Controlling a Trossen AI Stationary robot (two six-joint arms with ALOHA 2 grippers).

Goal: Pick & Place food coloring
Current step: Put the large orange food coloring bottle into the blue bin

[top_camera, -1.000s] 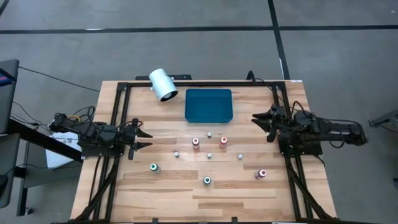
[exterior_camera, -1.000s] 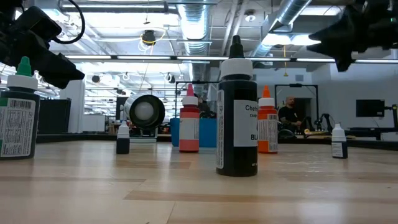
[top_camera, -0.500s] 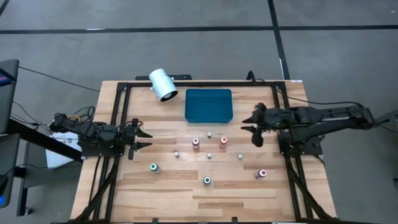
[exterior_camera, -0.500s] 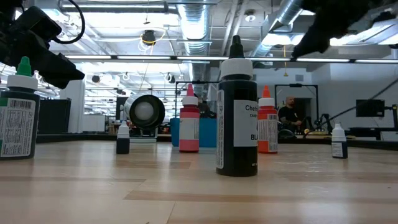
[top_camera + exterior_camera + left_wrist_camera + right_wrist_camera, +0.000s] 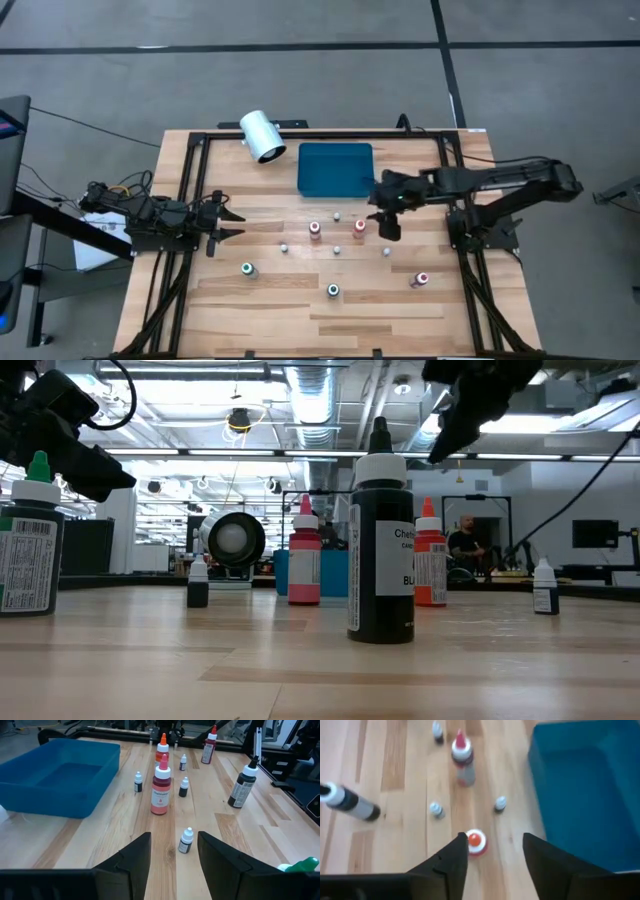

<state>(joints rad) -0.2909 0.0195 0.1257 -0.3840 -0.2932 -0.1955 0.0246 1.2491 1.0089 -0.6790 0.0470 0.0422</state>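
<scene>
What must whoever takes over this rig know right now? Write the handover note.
Left gripper: open, empty, parked at the table's left edge.
Right gripper: open, empty, above the near-tray red-topped bottle, not touching it.
Other food coloring, standing on the wood: middle red-topped bottle, right red-topped bottle, left green-topped bottle, front black-topped bottle, four small bottles.
Done: nothing placed; the blue tray is empty.
Left: all nine bottles, presumably into the tray.

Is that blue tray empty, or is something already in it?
Empty: the blue tray shows only its bare floor from above; every bottle stands outside.
</scene>
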